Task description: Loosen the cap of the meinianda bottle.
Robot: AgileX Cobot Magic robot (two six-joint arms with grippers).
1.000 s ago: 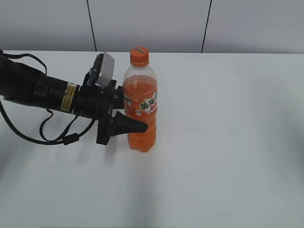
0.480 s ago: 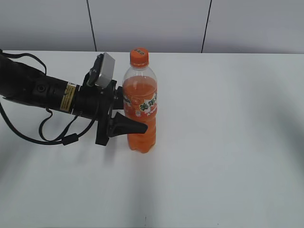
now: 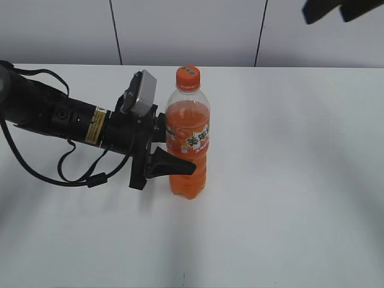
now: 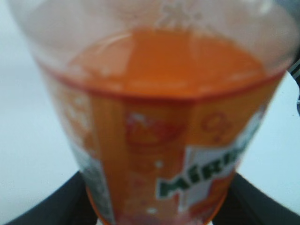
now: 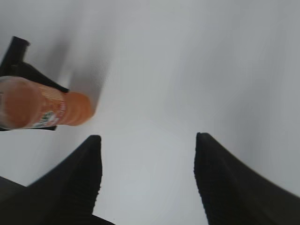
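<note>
Two tools are working over a white desk (image 3: 288,180), and only one is touching anything. Nearest the exterior camera, the meinianda bottle (image 3: 188,144) is standing upright a little left of the desk's centre: clear plastic, orange drink filling it to the shoulder, a ridged waist, and an orange-white-green label wrapping its middle. The left tool (image 3: 171,153) is reaching in from the left and clamping the bottle at label height, one dark finger (image 3: 171,166) showing in front of the lower label and the other hidden behind the body. The cap (image 3: 188,77), small, orange and ribbed, is sitting on the neck above the grip, untouched. The left wrist view is pressing right up against the bottle (image 4: 154,126), blurred, showing the liquid line and green lettering on the label that the exterior view is too far off to resolve, with dark finger edges at both lower corners. Farther off, the right tool (image 3: 327,11) is hanging high at the exterior view's top right edge, well apart from the bottle; only its wrist view is revealing its state, both fingers (image 5: 79,178) spread wide with bare desk (image 5: 187,70) between them and the bottle (image 5: 42,108) small at the left edge.
</note>
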